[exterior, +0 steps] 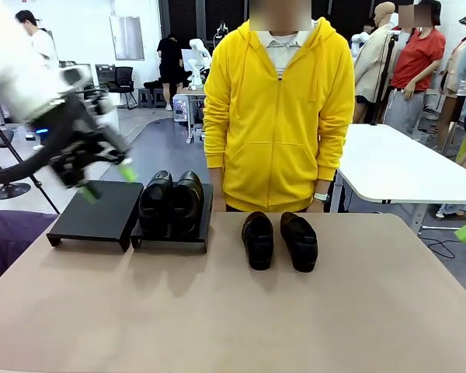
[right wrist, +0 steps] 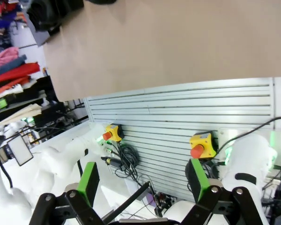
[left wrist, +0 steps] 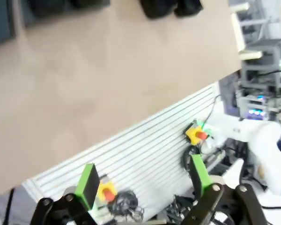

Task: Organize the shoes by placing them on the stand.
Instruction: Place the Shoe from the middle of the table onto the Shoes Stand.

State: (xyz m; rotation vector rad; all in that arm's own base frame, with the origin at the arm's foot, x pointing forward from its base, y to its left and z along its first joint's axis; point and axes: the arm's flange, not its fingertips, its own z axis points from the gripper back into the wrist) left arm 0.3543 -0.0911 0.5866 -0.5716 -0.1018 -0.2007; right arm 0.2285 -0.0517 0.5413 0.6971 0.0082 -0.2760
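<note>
My left tool [exterior: 109,182] hangs open and empty over the left section of the stand [exterior: 93,217]; my right tool [right wrist: 143,182] gapes empty too. The front view gives two shoes [exterior: 171,203] on the right section and the other two shoes [exterior: 279,241] on the surface [exterior: 217,311] just right of it. The wrist views add a slatted panel [right wrist: 178,108] under the near edge.

No lettering can be read anywhere. The yellow button boxes [right wrist: 202,141] beyond the fingers [right wrist: 89,182] of the right gripper [right wrist: 141,168] may carry labels, too blurred to tell.
</note>
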